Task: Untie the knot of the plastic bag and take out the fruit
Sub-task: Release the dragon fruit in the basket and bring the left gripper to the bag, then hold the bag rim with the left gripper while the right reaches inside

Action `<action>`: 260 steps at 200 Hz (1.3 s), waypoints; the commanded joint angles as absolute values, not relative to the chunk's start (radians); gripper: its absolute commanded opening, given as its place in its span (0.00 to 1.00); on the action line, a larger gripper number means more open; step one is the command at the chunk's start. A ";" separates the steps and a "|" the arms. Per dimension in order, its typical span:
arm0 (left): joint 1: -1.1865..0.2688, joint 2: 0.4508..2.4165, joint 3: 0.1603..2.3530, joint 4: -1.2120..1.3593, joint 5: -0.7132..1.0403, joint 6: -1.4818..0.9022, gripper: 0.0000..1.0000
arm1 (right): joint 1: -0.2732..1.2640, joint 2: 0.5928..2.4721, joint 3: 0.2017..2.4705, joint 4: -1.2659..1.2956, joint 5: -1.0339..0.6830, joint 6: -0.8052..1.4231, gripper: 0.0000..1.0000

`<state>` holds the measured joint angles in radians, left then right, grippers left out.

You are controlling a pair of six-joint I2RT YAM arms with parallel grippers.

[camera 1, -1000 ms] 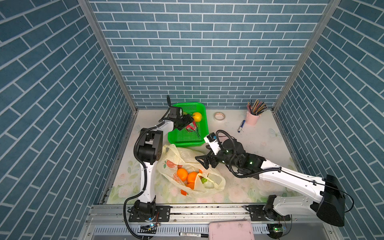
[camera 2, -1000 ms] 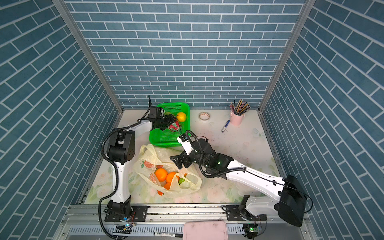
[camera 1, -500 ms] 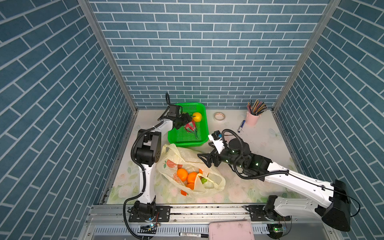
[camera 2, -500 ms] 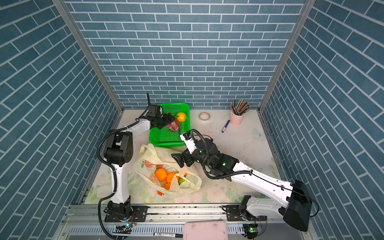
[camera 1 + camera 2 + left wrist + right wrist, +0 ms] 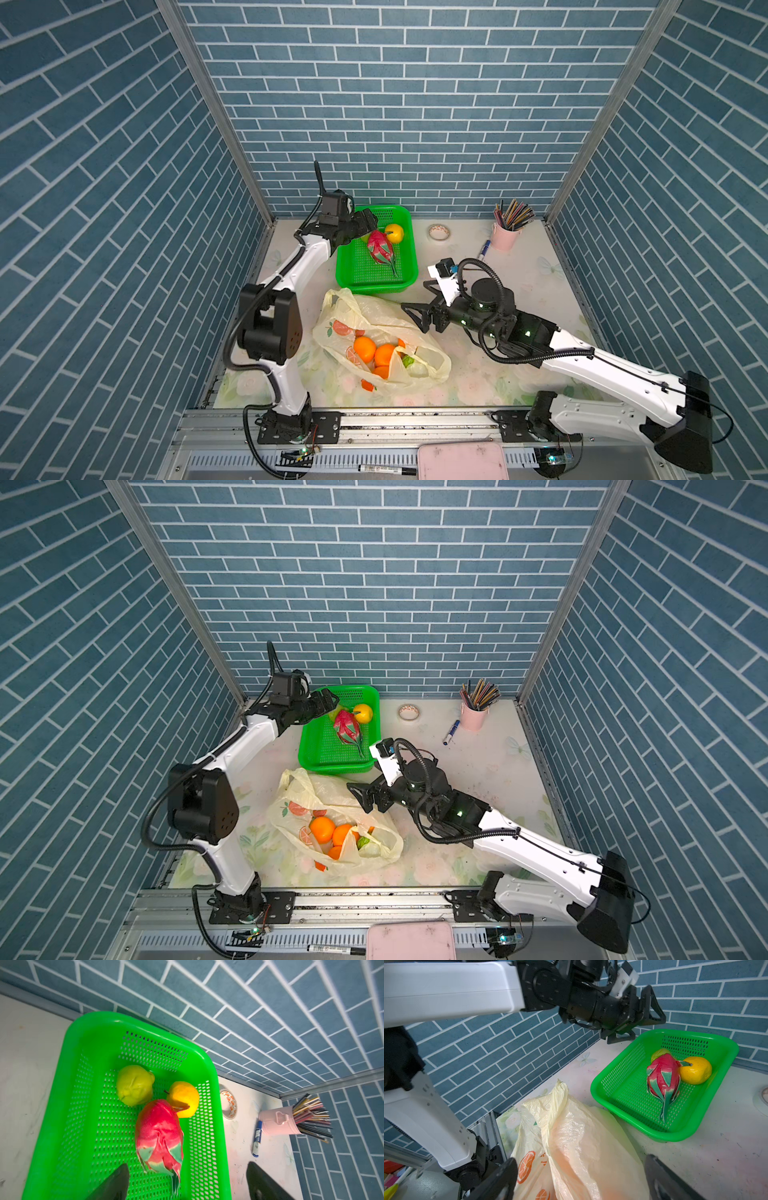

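**Visibility limits.** I cannot make out the knot in any view. One handle loop [image 5: 560, 1091] of the plastic bag [image 5: 374, 318] stands up loose at the end nearest the green basket [image 5: 409, 268]; the other handle strips are lost in the folds. The film veils the contents. I count at least three oranges [image 5: 365, 349] and one green fruit [image 5: 408, 360], and I cannot identify a pale lump beside it. In both top views the left gripper [image 5: 368, 222] covers most of the lime-green fruit [image 5: 134, 1084] in the basket, which the left wrist view shows whole. Each wrist view cuts off its own gripper at the frame edge, leaving only two dark fingertips [image 5: 116, 1184].

**Tool state.** The jaws of the left gripper are spread wide and hold nothing. The jaws of the right gripper [image 5: 415, 297] are also spread wide and hold nothing.

**Positions.** The bag lies on the table [image 5: 519, 291], left of the middle, between the basket and the front edge. The basket stands at the rear edge, toward the rear left corner. The right gripper hangs over the bag's rear right part, close to the basket's front right corner. In the right wrist view the bag fills the gap between the fingers, but I cannot tell whether a finger touches the film. The left gripper hangs over the basket's rear left corner, above the dragon fruit [image 5: 380, 248] and clear of it. The dragon fruit lies against the yellow fruit [image 5: 394, 233].
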<state>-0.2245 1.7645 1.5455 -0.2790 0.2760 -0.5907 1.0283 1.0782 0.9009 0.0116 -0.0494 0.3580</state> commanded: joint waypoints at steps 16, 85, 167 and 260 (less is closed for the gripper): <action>-0.250 1.530 1.426 -0.353 0.256 -0.529 0.89 | 1.025 1.049 0.872 0.031 -0.064 0.449 0.93; -0.386 1.132 1.237 -0.584 0.094 -0.574 0.89 | 1.050 1.033 0.825 -0.047 -0.114 0.494 0.80; -0.808 0.915 1.070 -0.809 -0.223 -0.849 0.88 | 1.251 1.096 0.759 -0.101 -0.008 0.525 0.59; -1.099 0.857 0.832 -0.896 -0.286 -1.133 0.86 | 1.339 1.273 0.659 0.018 -0.150 0.468 0.47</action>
<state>-1.0866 0.8791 0.8921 -0.8749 -0.2649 -1.0492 1.3125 1.2362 0.6731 -0.0532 -0.0547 0.4965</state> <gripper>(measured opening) 0.865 0.474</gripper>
